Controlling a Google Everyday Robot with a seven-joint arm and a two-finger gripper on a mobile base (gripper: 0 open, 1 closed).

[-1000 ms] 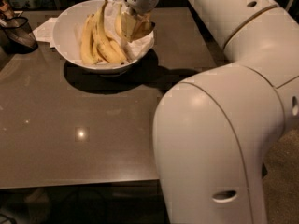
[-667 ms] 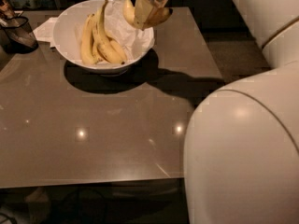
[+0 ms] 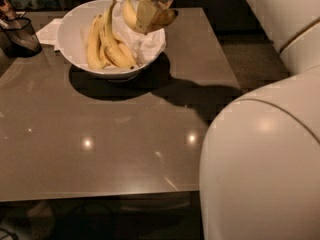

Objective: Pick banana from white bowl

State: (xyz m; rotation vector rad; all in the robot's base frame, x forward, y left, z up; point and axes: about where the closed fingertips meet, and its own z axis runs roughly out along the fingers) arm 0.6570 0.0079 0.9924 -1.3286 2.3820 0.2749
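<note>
The white bowl (image 3: 72, 39) stands at the back of the brown table, lined with crumpled white paper. Several longer yellow bananas (image 3: 105, 44) lie inside it. My gripper (image 3: 150, 14) is at the top of the view, above the bowl's right rim. It is shut on the short, plump, curved banana (image 3: 131, 11), which hangs clear of the bowl. The banana's upper end points up and left; a darker end shows at the right past the fingers (image 3: 145, 16).
A dark see-through container (image 3: 20, 34) stands at the table's left edge beside a white napkin (image 3: 50, 33). My white arm body (image 3: 265, 159) fills the right foreground and hides the table's near right corner. The brown table (image 3: 125, 144) spreads in front.
My gripper has risen with the banana, lifting it out of the bowl and a little to the right. The arm body has swung further right in the view.
</note>
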